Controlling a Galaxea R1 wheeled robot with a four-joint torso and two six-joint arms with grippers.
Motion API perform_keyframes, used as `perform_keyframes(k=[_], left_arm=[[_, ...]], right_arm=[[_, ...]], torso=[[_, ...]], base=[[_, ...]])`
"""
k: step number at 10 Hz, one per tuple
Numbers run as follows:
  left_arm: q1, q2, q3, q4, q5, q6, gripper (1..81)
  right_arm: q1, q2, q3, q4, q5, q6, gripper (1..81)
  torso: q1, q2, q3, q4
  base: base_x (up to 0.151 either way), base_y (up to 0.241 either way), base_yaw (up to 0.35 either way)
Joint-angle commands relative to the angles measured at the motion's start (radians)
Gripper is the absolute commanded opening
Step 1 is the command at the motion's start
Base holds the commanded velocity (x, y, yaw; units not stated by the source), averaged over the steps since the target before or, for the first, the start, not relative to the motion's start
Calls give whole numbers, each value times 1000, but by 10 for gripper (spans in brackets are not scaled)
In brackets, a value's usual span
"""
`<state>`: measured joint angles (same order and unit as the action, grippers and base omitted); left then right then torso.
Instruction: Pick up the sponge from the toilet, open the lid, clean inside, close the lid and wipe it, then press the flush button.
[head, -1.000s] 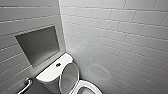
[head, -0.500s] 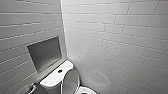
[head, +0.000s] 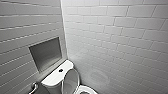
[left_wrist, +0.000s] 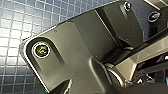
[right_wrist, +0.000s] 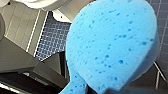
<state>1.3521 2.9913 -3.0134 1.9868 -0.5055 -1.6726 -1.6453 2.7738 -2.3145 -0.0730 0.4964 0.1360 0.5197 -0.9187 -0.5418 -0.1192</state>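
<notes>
Sponge (right_wrist: 112, 45), bright blue and flecked with darker pores, sits close in front of the right wrist camera, gripped at its narrowed end by the right gripper (right_wrist: 105, 90). The claw is closed on the pad, though dark shadow hides how the fingers meet it. That arm hangs low, with the sponge in the air against the blue mosaic floor (right_wrist: 52, 37) and a curve of white ceramic nearby. The left arm is also held above the mosaic floor, its wrist camera facing down past the robot's own dark plate; whether the left gripper (left_wrist: 143, 78) is wide or closed cannot be told. From the head camera the toilet (head: 53, 82) stands in the corner where two walls of pale brick-laid tile meet. The lid (head: 71, 80) is raised and leans back against the tank, and the open rim of the bowl (head: 86, 89) lies just below it. A small round flush button (head: 60, 70) sits in the flat tank top. A grey recessed niche (head: 46, 53) is set in the wall behind the tank, and a curved metal fitting (head: 33, 88) shows beside it.
</notes>
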Motion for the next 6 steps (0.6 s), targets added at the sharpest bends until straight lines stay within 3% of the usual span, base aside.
perform_keyframes(k=[1,3,4,5,6], left_arm=[[-43,11,-13,3,84,5,811],[-43,14,-12,3,87,5,811],[-43,14,-12,3,87,5,811],[-43,14,-12,4,88,5,811],[-40,14,-12,4,87,7,811]], right_arm=[[21,-11,8,-25,-36,-4,10],[25,-11,8,-24,-36,-4,10],[26,-12,6,-24,-36,-1,10],[28,-11,5,-24,-36,-1,10],[29,-9,4,-24,-36,-1,10]], torso=[[-64,99,67,82],[-97,148,93,105],[-117,181,48,45],[-137,209,57,67],[-156,240,130,83]], base=[[0,0,0],[0,0,0],[0,0,0],[0,0,0],[0,0,0]])
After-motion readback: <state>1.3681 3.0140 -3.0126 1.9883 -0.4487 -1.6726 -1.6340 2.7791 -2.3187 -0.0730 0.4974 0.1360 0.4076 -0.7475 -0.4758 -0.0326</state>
